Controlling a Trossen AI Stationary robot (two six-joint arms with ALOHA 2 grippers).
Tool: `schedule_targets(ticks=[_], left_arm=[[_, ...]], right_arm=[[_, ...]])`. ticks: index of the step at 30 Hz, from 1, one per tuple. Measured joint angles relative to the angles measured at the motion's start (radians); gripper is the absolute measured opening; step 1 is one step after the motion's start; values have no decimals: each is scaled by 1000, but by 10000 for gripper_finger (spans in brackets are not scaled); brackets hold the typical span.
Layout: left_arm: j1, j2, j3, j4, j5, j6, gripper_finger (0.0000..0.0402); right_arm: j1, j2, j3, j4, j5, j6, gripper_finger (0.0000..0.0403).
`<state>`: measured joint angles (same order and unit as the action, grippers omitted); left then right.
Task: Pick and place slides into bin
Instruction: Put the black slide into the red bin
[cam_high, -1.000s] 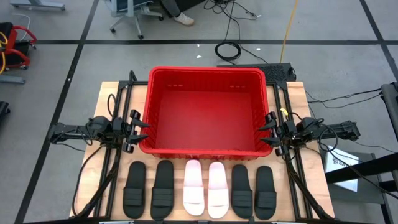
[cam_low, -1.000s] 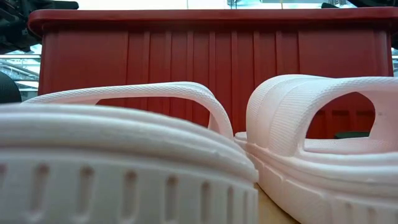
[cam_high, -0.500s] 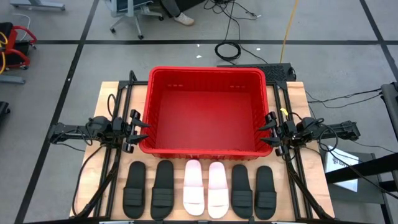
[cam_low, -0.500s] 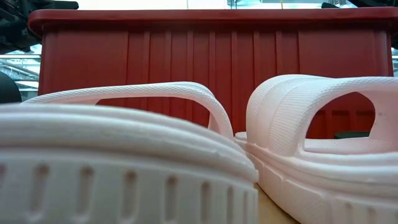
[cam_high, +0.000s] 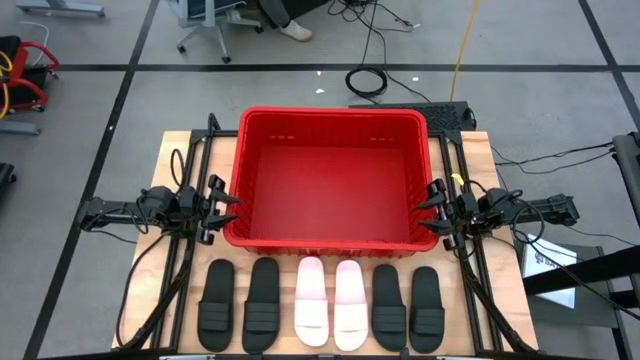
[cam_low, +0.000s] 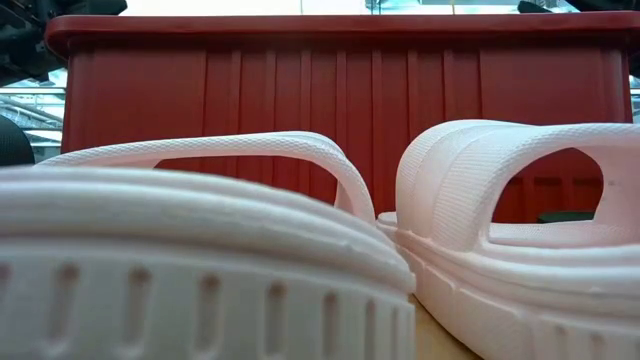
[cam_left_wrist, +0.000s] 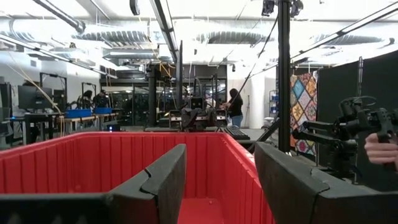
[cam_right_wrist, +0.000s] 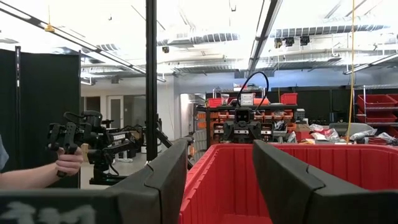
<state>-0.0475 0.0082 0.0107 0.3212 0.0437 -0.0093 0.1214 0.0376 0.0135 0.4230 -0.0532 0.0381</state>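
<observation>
Bin: red bin (cam_high: 330, 175) sits mid-counter (cam_high: 500, 200), nothing inside.
Slides: six slides (cam_high: 322, 302) in a row on the counter, just in front of the bin; four black, two pale in the middle.
Left gripper (cam_high: 226, 208): beside the bin's left wall, jaws open, holding nothing.
Right gripper (cam_high: 428, 213): beside the right wall, jaws open, holding nothing.

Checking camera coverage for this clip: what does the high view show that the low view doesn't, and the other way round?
Only the high view shows all six slides in a row: four black slides flanking the two white ones, the bin's empty inside, and both arms, with the left end effector and right end effector open at opposite sides of the bin. Only the low view shows the bin's ribbed outer wall and the white slides' arched straps from the side. Both show the red bin and the two white slides.
</observation>
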Motion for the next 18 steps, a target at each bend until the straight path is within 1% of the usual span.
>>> schedule_targets(ticks=[9,15,18], left_arm=[[0,0,0,73,-1,-4,198],[0,0,0,73,-2,-22,198],[0,0,0,74,-34,-55,198]], right_arm=[[0,0,0,22,0,0,171],[0,0,0,22,0,-33,171],[0,0,0,38,0,-25,171]])
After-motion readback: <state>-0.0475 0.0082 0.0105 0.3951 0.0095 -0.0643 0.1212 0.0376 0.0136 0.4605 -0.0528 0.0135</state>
